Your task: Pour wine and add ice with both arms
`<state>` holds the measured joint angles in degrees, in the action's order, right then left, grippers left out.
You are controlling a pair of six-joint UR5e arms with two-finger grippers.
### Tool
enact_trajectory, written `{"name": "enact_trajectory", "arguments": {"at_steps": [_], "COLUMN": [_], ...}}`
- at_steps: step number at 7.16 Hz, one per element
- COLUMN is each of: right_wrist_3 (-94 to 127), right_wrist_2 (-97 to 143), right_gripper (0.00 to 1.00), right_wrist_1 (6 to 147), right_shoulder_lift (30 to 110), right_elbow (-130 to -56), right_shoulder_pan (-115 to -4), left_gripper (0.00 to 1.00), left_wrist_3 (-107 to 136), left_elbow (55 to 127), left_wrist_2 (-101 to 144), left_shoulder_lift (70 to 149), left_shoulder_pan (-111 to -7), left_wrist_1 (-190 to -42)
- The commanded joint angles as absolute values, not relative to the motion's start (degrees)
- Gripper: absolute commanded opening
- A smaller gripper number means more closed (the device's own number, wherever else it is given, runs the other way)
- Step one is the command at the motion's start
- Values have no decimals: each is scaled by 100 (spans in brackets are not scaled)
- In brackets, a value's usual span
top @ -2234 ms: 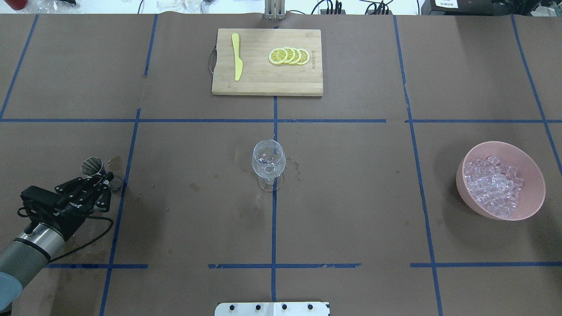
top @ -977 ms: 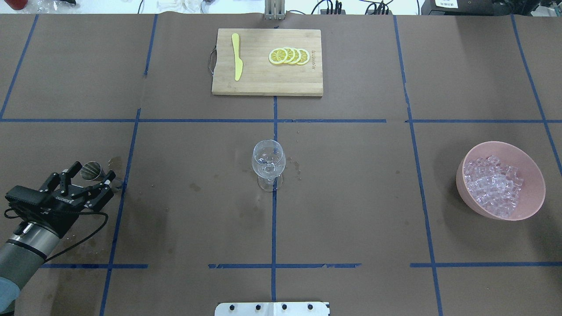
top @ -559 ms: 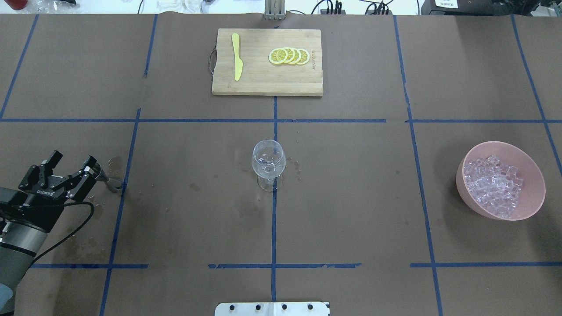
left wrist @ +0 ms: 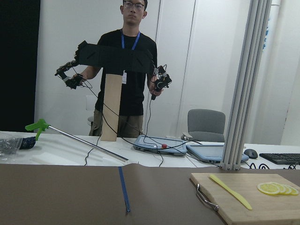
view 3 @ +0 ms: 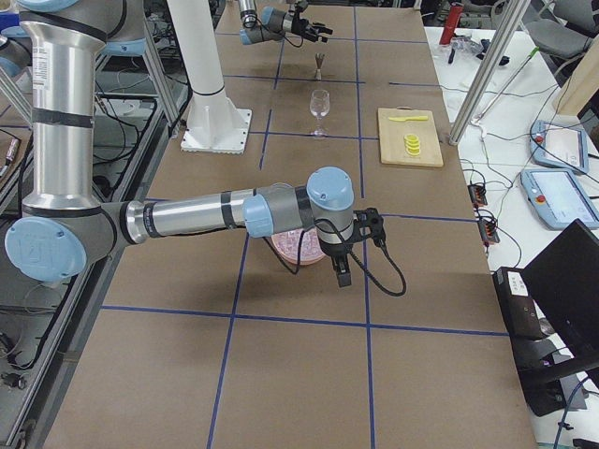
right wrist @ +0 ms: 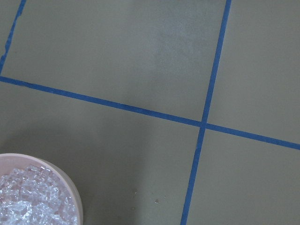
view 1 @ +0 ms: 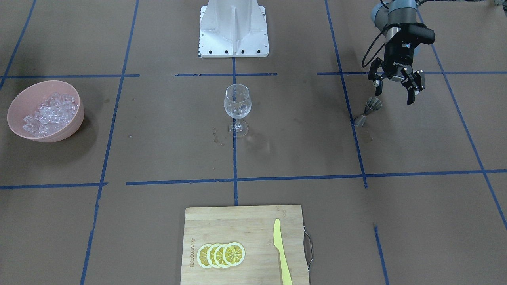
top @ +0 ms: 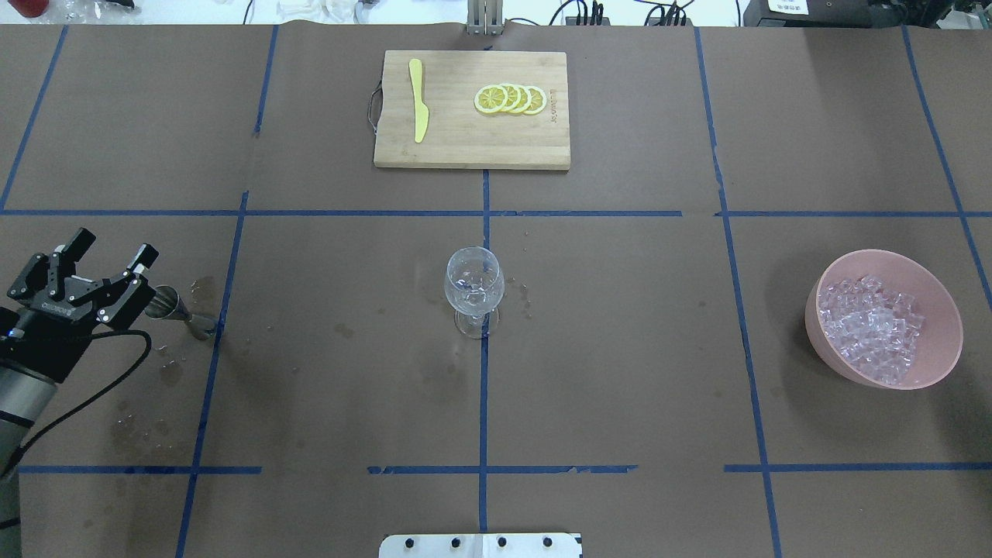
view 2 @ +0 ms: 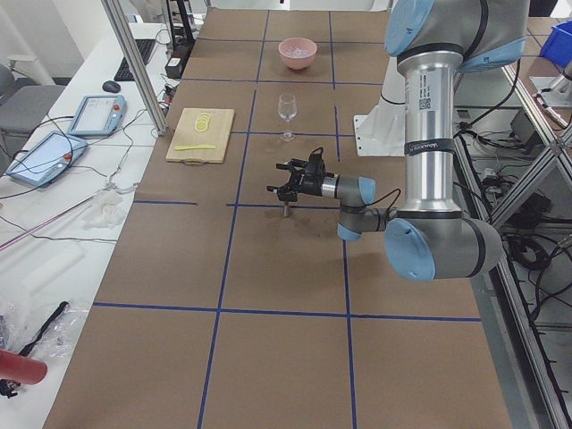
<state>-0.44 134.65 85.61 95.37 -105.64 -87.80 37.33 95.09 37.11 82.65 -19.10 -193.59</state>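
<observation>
Since the earlier overhead frame, the left gripper (top: pixel 115 246) has been opened and pulled back off the metal measuring cup (top: pixel 180 312). The cup is left standing upright on the table (top: pixel 620 349), just beside the fingers, which are spread wide with nothing between them. The pour step is judged done. What the glass (top: pixel 474 291) holds can't be read.

The ice (top: pixel 872 325) is heaped in the pink bowl (top: pixel 812 322) at the robot's right end, well apart from the left gripper. The right gripper (view 3: pixel 342 271) is seen only in the right side view, just beside the bowl, so it can't be told whether its fingers are spread or pressed together. In the right wrist view the ice (right wrist: pixel 28 199) sits at the lower-left corner, so it lies off to one side of the fingers. The right arm is the nearer one, and a sideways shift over the bowl is likely needed first.
</observation>
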Motion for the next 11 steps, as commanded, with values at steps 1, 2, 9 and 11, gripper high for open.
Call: {"name": "enact_trajectory", "arguments": {"at_steps": [1, 2, 9, 11], "right_wrist_3": [-44, -44, -53, -61], "right_wrist_2": [13465, 13474, 13465, 13474], "right_gripper": [100, 100, 100, 100], "right_wrist_1": [8561, 8561, 8561, 8561], "right_shoulder_lift": [9527, 9527, 9554, 9562], "right_elbow": [-10547, -10547, -10529, -10407], "right_shoulder_pan": [-8780, -8780, -8780, -8780], "left_gripper": [100, 99, 100, 100], "left_wrist_3": [3420, 3384, 62, 53], "left_elbow": [9527, 9536, 9607, 9589], "left_wrist_2": [6166, 7214, 12021, 12840], "left_shoulder_lift": [8357, 8480, 9607, 8558], "left_shoulder_pan": [-3743, -4510, -8398, -8841], "left_wrist_1": [-18638, -17919, -12284, -11972]}}
